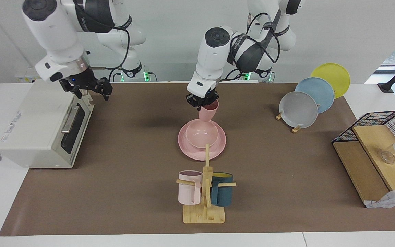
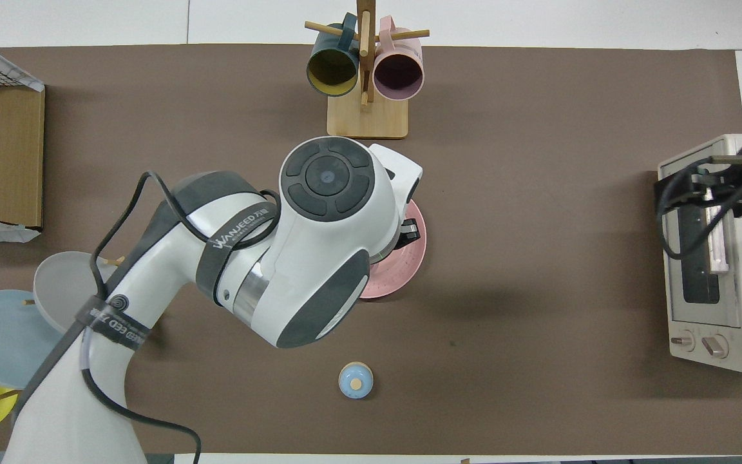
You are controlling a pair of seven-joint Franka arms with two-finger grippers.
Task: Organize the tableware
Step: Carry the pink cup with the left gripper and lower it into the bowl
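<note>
The salmon-pink plate (image 1: 218,148) lies mid-table with the pink bowl (image 1: 201,135) on it. My left gripper (image 1: 203,102) is shut on the rim of the pink cup (image 1: 207,113). It holds the cup upright and slightly tilted, its base just over the bowl's rim. In the overhead view my left arm hides the cup and bowl, and only the plate's edge (image 2: 400,274) shows. My right gripper (image 1: 92,90) is open and empty, raised over the toaster oven (image 1: 39,130) at the right arm's end of the table.
A wooden mug tree (image 1: 204,214) with a pale-pink and a teal mug stands farther from the robots than the plate. A rack of grey, blue and yellow plates (image 1: 298,109) and a wire shelf (image 1: 375,154) stand toward the left arm's end. A small blue round knob (image 2: 355,380) lies nearer the robots.
</note>
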